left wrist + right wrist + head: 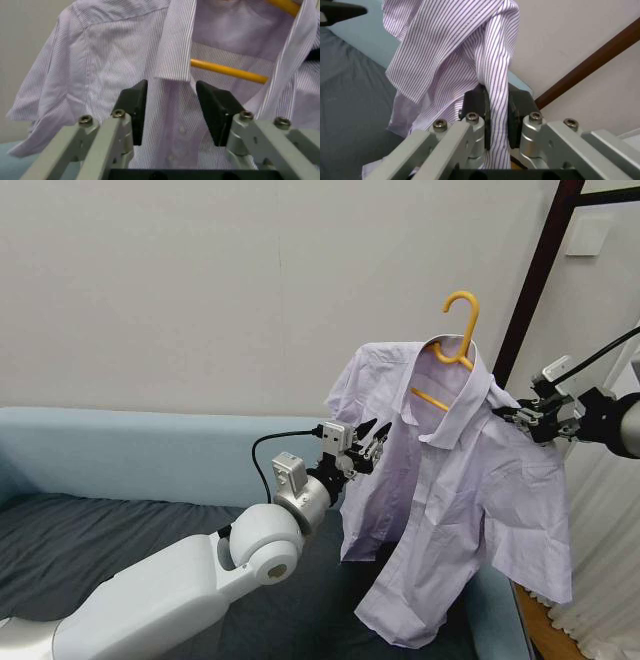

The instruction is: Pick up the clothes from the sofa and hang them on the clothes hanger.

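Note:
A lilac striped shirt hangs on a yellow hanger held up in the air above the sofa. My right gripper is shut on the shirt's shoulder at the hanger's right end; the wrist view shows the cloth pinched between the pads. My left gripper stands open just in front of the shirt's left front panel, its black pads either side of the button placket. The yellow hanger bar shows inside the open collar.
A blue sofa with a dark grey seat cushion lies below and to the left. A dark brown rack pole slants up behind the shirt at the right. A white curtain hangs at the far right.

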